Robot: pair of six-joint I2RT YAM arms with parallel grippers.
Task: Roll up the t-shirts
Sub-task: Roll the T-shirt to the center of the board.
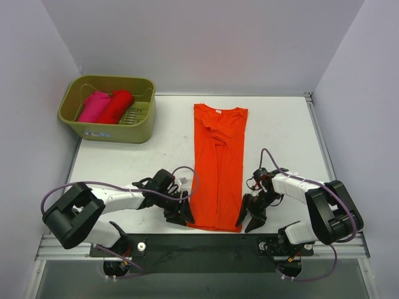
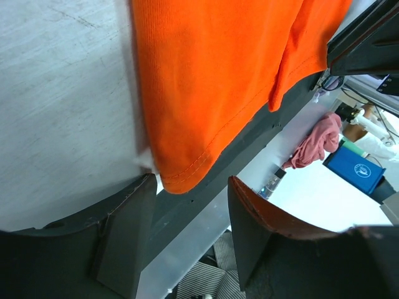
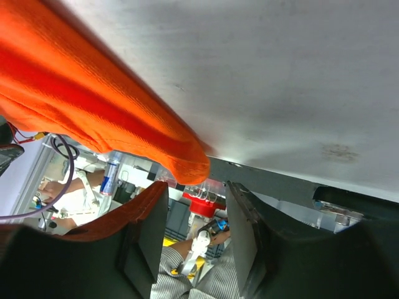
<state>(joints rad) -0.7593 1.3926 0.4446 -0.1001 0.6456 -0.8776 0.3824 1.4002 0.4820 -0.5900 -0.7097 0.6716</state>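
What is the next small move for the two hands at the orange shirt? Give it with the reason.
Probably close both hands on the near hem corners to start the roll. The orange t-shirt lies folded into a long strip; the left hand and right hand sit open at those corners, each corner at the gap between the fingers.

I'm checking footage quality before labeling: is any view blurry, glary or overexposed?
Top external: even light, sharp, the orange t-shirt saturated but not blown out. Left wrist: shirt weave crisp, fingers dark, background overexposed. Right wrist: soft glare on the table, shirt edge slightly blurred.
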